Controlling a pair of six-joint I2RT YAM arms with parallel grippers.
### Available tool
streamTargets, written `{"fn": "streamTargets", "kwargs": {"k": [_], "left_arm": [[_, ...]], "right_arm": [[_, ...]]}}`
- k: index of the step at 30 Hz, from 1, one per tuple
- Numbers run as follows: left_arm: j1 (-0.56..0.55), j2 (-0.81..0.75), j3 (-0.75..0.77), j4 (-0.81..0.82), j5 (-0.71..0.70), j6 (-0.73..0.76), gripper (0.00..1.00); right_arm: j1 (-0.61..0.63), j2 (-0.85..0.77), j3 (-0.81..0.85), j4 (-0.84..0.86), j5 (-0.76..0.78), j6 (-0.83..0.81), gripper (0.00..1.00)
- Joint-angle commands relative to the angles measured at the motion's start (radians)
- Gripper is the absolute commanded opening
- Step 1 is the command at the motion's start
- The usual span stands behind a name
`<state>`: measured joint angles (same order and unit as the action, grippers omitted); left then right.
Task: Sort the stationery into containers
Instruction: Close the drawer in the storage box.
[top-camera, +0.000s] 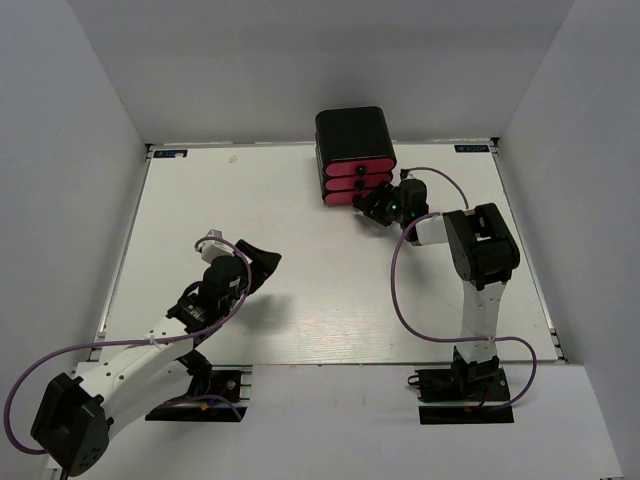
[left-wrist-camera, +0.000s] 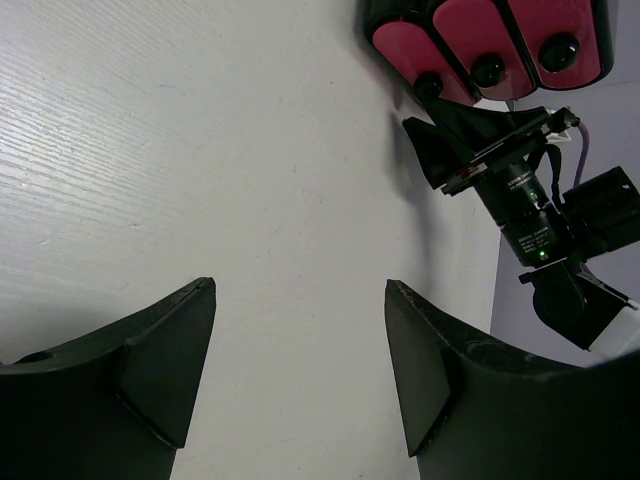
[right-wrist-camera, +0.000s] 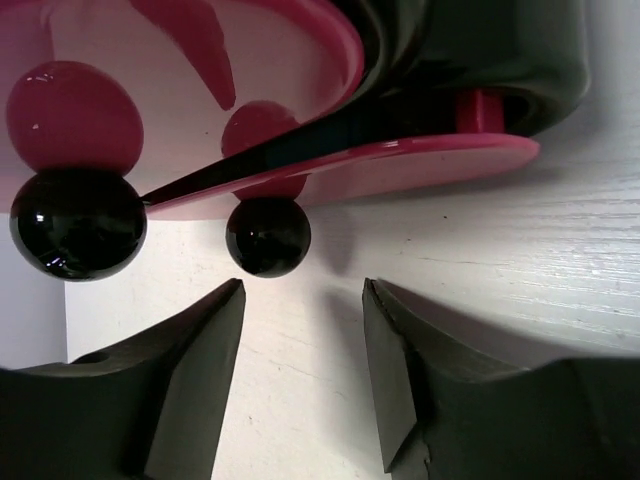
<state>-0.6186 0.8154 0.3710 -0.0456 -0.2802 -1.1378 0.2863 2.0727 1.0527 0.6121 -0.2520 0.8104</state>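
Observation:
The containers are three pink-fronted drawers with black knobs in a glossy black box (top-camera: 352, 128) at the table's far side; it also shows in the left wrist view (left-wrist-camera: 490, 35). My right gripper (top-camera: 368, 210) is open right in front of the lowest drawer. In the right wrist view its fingertips (right-wrist-camera: 300, 300) sit just short of the lowest knob (right-wrist-camera: 268, 236), not touching it; the lowest front (right-wrist-camera: 400, 160) seems to stand slightly out from the box. My left gripper (top-camera: 265, 265) is open and empty over bare table (left-wrist-camera: 300, 290). No stationery is in view.
The white table (top-camera: 300, 210) is bounded by grey walls at the back and both sides. The right arm's wrist and camera (left-wrist-camera: 530, 210) stand to the right of the space between the left gripper and the drawers. A purple cable (top-camera: 400, 290) loops beside the right arm.

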Motion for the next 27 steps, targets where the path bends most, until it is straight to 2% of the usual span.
{"fn": "streamTargets", "kwargs": {"k": [1, 4, 9, 12, 13, 14, 16, 22, 25, 26, 27], "left_arm": [[-0.004, -0.013, 0.003, -0.014, -0.016, -0.004, 0.78], [-0.004, -0.013, 0.003, -0.014, -0.016, -0.004, 0.78], [-0.004, -0.022, -0.006, -0.014, -0.016, -0.004, 0.78], [-0.004, -0.022, -0.006, -0.014, -0.025, -0.004, 0.78], [-0.004, -0.022, -0.006, -0.014, -0.025, -0.004, 0.78], [-0.004, -0.022, -0.006, -0.014, -0.025, -0.004, 0.78], [-0.004, -0.033, -0.006, -0.023, -0.025, -0.004, 0.78], [-0.004, -0.042, -0.006, -0.043, -0.025, -0.013, 0.78], [-0.004, -0.042, -0.006, -0.043, -0.034, -0.013, 0.78], [-0.004, -0.042, -0.006, -0.043, -0.034, -0.013, 0.78], [-0.004, -0.042, -0.006, -0.043, -0.034, -0.013, 0.78]], "right_arm": [[0.001, 0.009, 0.027, 0.015, 0.0, 0.01, 0.57], [-0.001, 0.007, 0.03, 0.015, 0.003, 0.012, 0.61], [0.001, -0.002, 0.027, 0.006, 0.011, 0.013, 0.61], [0.001, -0.014, 0.012, -0.003, 0.017, 0.019, 0.47], [-0.002, -0.016, 0.007, -0.009, 0.019, 0.024, 0.36], [-0.001, -0.019, 0.004, -0.012, 0.023, 0.026, 0.31], [0.001, -0.02, 0.001, -0.018, 0.028, 0.03, 0.24], [-0.003, 0.012, 0.036, -0.028, 0.051, 0.032, 0.26], [-0.003, 0.024, 0.059, -0.032, 0.057, 0.038, 0.31], [-0.003, 0.024, 0.067, -0.032, 0.06, 0.038, 0.41], [0.001, 0.027, 0.069, -0.032, 0.063, 0.041, 0.46]]}}
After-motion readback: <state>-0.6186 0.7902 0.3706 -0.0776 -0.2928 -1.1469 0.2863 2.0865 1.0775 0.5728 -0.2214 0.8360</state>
